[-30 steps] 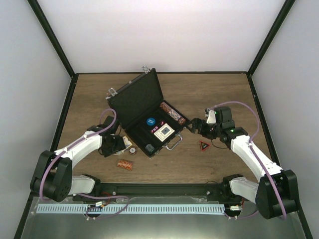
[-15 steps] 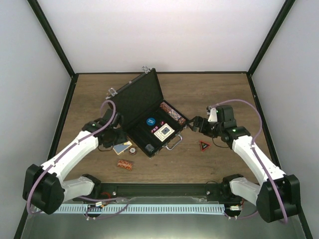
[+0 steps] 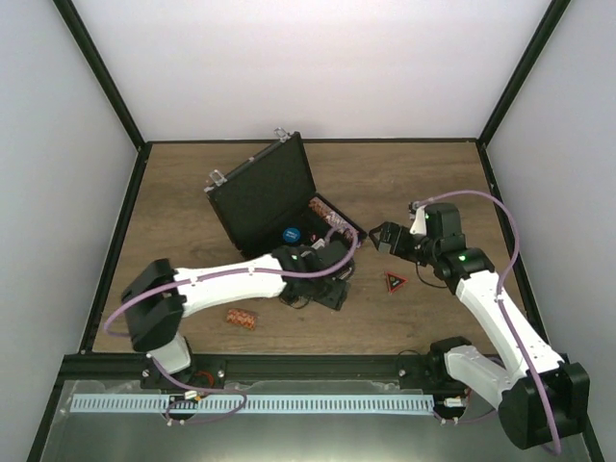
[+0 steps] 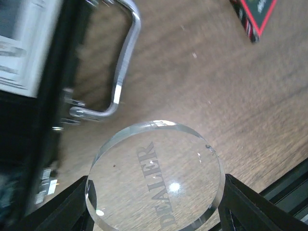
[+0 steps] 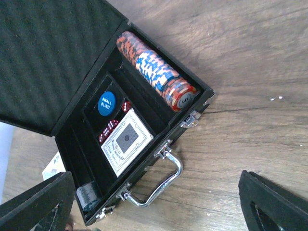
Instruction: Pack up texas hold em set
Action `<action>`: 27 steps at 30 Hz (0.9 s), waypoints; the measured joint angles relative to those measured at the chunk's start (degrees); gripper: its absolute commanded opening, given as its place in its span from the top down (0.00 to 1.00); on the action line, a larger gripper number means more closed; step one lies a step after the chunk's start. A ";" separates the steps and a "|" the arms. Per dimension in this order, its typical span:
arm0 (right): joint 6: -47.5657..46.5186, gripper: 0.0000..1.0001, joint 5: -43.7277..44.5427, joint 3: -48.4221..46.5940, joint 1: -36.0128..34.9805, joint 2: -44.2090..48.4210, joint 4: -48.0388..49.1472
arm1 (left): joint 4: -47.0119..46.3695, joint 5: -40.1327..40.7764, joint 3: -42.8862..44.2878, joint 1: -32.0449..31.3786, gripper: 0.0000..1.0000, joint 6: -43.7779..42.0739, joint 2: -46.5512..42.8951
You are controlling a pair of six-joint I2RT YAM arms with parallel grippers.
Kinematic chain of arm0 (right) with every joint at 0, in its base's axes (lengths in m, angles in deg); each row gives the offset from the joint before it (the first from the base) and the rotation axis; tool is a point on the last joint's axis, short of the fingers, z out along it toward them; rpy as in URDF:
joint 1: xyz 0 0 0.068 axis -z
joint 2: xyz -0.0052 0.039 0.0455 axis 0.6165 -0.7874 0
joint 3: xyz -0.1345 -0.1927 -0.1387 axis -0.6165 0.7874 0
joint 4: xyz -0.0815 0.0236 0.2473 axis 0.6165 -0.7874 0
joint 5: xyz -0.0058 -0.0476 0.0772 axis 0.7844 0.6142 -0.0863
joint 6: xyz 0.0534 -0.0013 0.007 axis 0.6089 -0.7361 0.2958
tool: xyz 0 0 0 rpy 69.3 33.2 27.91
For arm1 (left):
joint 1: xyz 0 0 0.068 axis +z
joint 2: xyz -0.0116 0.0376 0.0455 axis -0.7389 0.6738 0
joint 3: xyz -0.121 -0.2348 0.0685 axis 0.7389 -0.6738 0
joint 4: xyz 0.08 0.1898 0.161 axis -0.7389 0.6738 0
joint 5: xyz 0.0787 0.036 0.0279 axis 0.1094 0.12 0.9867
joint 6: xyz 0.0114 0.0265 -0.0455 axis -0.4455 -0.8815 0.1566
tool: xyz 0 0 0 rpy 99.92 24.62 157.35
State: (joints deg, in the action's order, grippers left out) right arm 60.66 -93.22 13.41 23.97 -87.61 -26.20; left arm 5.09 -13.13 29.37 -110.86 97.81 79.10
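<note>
The brown worktop [image 3: 414,173] carries the open black case [image 3: 260,197]. Its long side slants from near-left to far-right. The left tool [image 3: 325,287] hangs just outside the silver handle [image 4: 126,62], clamped on the clear dealer disc [image 4: 154,173]. The tray lies just past that handle. The right tool [image 3: 378,237], fingers apart, hovers nearest the case's right corner.

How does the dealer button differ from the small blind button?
The dealer button is clear with grey lettering; the small blind button is solid blue with white lettering. The dealer button is held in the left pincer; the small blind button lies inside the case. Both are round, lettered discs.
</note>
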 measured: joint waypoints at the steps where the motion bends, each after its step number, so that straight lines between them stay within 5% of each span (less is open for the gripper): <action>1: 0.02 0.04 0.66 -0.22 0.00 0.33 -0.09 | -0.59 -0.42 0.13 -1.09 0.40 -0.61 1.68; 16: 1.14 0.05 7.74 -2.38 0.00 5.46 -2.60 | -2.95 -2.49 0.81 -6.49 0.39 -7.34 14.93; 27: 1.09 0.04 8.39 -2.38 0.00 4.59 -2.97 | -1.68 -1.01 4.59 -6.71 0.21 -9.22 18.08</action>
State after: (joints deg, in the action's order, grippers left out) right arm 61.75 -84.83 11.03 23.97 -83.02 -29.18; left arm 3.40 -14.13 33.96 -117.57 88.58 97.17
